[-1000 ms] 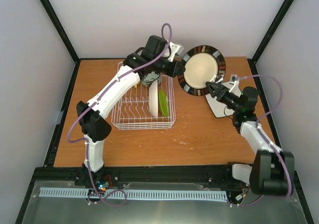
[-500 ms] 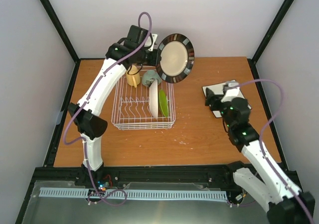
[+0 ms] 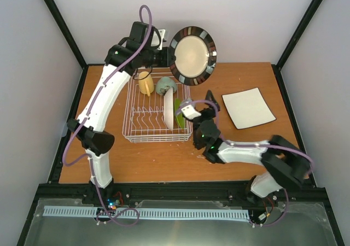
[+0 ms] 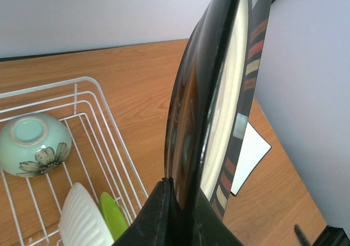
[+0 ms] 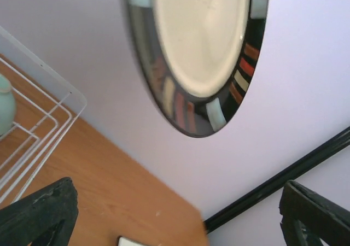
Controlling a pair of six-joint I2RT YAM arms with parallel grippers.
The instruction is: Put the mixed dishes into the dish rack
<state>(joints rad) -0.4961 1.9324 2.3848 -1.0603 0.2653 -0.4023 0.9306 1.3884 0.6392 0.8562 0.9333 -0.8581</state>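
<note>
Clamped at its rim by the left gripper (image 3: 165,53), the dark-rimmed cream plate (image 3: 191,54) stood on edge above the far-right corner of the dish rack (image 3: 131,132), near the table's far edge, while the right gripper (image 3: 205,105) gaped empty.

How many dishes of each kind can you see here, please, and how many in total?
Plates: 4 (dark-rimmed cream plate, square white plate, lime-green plate, white ribbed plate)
Bowls: 1 (mint bowl)
Cups: 1 (yellow cup)
Total: 6
</note>
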